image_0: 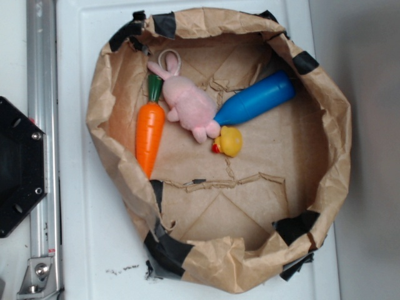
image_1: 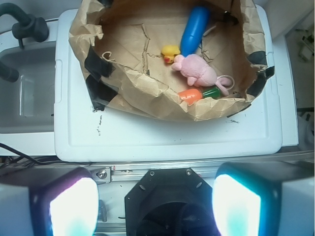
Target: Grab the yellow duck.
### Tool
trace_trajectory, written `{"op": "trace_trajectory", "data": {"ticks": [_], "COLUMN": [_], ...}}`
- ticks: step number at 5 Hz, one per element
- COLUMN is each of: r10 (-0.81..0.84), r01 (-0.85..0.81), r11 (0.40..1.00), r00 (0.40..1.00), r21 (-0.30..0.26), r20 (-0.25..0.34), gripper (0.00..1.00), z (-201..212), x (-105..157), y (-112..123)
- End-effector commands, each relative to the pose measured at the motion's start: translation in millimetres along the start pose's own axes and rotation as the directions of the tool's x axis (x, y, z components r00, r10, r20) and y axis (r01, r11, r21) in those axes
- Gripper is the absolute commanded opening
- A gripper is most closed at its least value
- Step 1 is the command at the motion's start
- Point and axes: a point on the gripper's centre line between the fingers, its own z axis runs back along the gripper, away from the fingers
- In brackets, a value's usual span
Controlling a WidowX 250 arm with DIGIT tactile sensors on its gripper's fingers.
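Tool parked wide, duck waiting in the paper nest

Tool (image_1: 155, 204) hangs back at the near edge of the wrist view, its two pale, glowing fingers (image_1: 74, 206) spread far apart with nothing between them. Just behind the gap sits the black hexagonal mount (image_1: 172, 201) and a metal rail (image_1: 147, 169); the exterior view does not show the fingers at all.

Ahead of the tool lies the white worktop (image_1: 147, 132), and on it a crumpled brown paper bag (image_1: 147, 93) rolled down into a shallow bowl and patched with black tape (image_1: 96, 66). Nearest the tool inside the bag, tucked against the near wall, is the orange carrot (image_1: 189, 95) with its green top pointing to the tool's right. Just beyond it lies the pink plush bunny (image_1: 197, 70), its looped ear out to the right.

The yellow duck (image_1: 170, 52) sits farther from the tool than the bunny, slightly right of the tool's centre line, well away from the spread fingers. It touches the bunny's foot on one side and sits right against the lower end of the blue bottle (image_1: 194, 29), which stretches away toward the far rim of the bag. From the exterior view the yellow duck (image_0: 229, 141) shows its small red-orange beak.

Off to the tool's left is a grey sink basin (image_1: 24, 93).
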Motion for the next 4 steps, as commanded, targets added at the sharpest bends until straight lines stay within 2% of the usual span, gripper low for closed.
{"op": "trace_trajectory", "data": {"ticks": [1,2,3,4], "r10": [0.000,0.067,0.021,0.045], "r01": [0.000,-0.067,-0.021,-0.041], "r11": [1.000,0.995,0.989,0.983], "r00": [1.000,0.998,1.000,0.999], "r21": [0.000,0.078,0.146,0.179], "r20": [0.000,0.003,0.001,-0.019], "gripper": [1.00,1.00,1.00,1.00], "z": [0,-28,-67,-103], "x": [0,33,73,96], "y": [0,8,15,27]}}
